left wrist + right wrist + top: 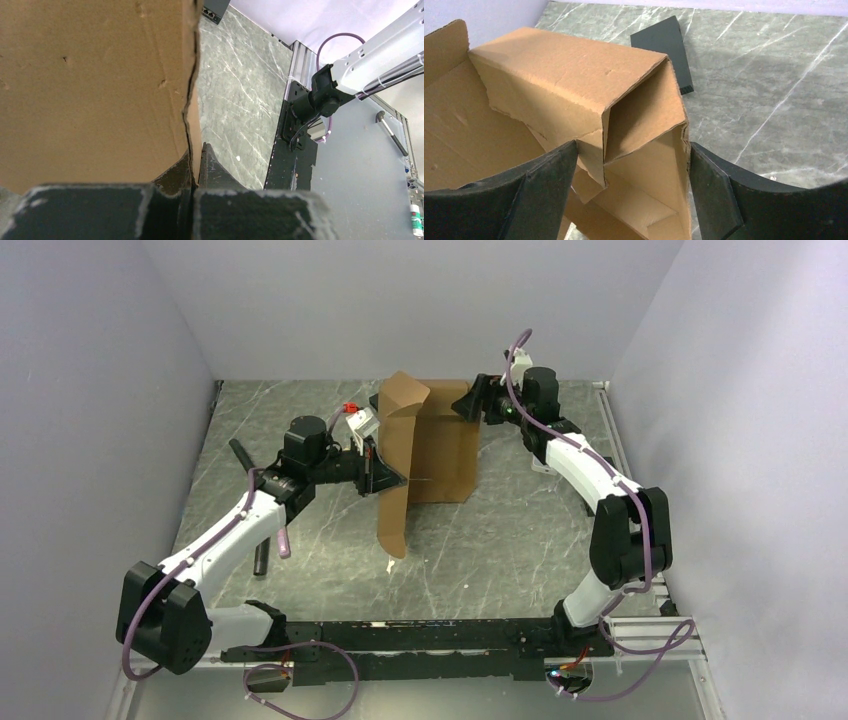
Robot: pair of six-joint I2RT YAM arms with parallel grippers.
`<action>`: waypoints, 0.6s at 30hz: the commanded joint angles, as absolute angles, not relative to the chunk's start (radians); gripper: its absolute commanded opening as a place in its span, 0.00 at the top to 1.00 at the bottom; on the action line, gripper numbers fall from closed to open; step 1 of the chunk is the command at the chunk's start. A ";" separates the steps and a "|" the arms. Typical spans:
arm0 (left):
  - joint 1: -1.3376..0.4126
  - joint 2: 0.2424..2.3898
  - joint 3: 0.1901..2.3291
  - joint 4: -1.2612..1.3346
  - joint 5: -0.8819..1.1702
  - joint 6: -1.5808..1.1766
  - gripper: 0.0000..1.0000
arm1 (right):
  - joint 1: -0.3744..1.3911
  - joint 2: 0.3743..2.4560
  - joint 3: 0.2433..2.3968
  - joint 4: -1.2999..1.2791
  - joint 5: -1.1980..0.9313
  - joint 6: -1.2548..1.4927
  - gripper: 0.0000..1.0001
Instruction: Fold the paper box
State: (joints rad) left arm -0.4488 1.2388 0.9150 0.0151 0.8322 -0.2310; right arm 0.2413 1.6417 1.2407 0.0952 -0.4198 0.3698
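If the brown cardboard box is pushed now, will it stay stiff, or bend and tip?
Probably light: the brown cardboard box stands half-raised with the left gripper pinching one thin edge. Its creased walls would likely bend at the folds. The tall upright flap may tip if pushed.

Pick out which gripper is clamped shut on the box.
The left gripper: it is pinched shut on the edge of an upright flap of the box. The right gripper has its jaws apart, either side of a folded wall.
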 commanded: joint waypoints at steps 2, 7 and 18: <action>-0.453 1.225 0.942 0.034 0.832 -0.214 1.00 | 0.239 1.621 1.274 0.118 -0.500 0.335 0.15; -0.453 1.207 0.931 0.027 0.814 -0.210 1.00 | 0.196 1.596 1.263 0.133 -0.548 0.384 0.15; -0.450 1.194 0.933 0.042 0.819 -0.228 1.00 | 0.162 1.584 1.258 0.120 -0.671 0.335 0.09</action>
State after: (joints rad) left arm -0.4488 1.2255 0.9150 0.0113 0.8104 -0.2310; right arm 0.1616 1.6260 1.2339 0.0978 -0.5762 0.3889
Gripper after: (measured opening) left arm 0.014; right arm 0.906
